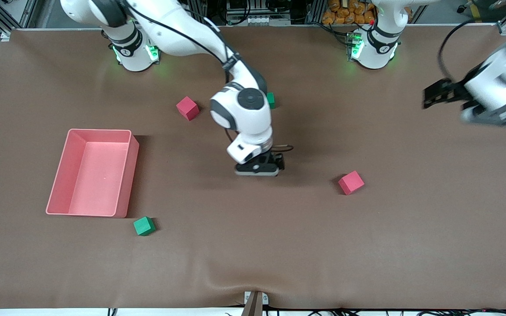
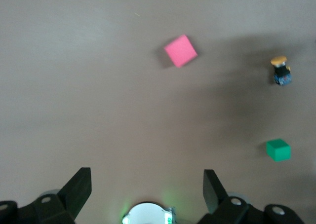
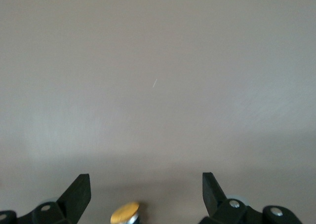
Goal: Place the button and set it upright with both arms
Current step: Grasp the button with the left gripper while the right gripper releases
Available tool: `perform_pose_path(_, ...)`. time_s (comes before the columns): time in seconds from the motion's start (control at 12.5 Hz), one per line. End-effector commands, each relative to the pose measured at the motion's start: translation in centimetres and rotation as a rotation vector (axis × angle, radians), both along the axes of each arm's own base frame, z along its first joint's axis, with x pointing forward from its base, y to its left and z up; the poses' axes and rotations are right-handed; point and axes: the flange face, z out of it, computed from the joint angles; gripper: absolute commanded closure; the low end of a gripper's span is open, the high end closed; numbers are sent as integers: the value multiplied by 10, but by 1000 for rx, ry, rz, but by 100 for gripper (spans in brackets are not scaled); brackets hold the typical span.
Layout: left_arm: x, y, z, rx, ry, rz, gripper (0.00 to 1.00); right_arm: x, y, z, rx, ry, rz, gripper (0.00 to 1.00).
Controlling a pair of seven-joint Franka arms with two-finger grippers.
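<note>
The button (image 3: 124, 213) shows its round orange cap between the wide-apart fingers of my right gripper (image 3: 145, 184), which is open and does not touch it. In the front view the right gripper (image 1: 259, 170) is in the air over the middle of the table and hides the button. In the left wrist view the button (image 2: 281, 70) stands on the brown mat with its cap up on a dark body. My left gripper (image 1: 431, 94) hangs open and empty in the air over the left arm's end of the table, and its fingers (image 2: 79, 187) hold nothing.
A pink bin (image 1: 59, 175) lies toward the right arm's end. One pink cube (image 1: 351, 182) sits beside the right gripper toward the left arm's end, another (image 1: 187, 108) nearer the bases. One green cube (image 1: 144, 226) lies near the bin, another (image 1: 271, 100) is half hidden by the right arm.
</note>
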Motion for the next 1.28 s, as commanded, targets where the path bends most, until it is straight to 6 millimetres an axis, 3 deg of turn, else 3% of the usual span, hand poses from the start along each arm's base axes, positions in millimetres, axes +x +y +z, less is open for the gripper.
perform_pose_path(0.0, 13, -60, -54, -14, 106, -31, 0, 24, -62, 70, -61, 19, 32, 0)
perform_pose_path(0.32, 14, -163, -147, -47, 236, -21, 0, 30, -167, 159, -186, 179, 134, 0)
perform_pose_path(0.64, 16, -247, -228, -99, 188, -5, 0, 21, -287, 224, -166, 271, 268, 0)
perform_pose_path(0.88, 24, -311, -280, -110, 157, 110, 0, 10, -378, 257, -178, 323, 354, 0)
perform_pose_path(1.04, 23, -334, -311, -112, 136, 179, 0, 4, -436, 271, -169, 367, 350, 0)
perform_pose_path(1.2, 26, -336, -345, -121, 129, 188, 0, -6, -483, 285, -157, 386, 347, 0)
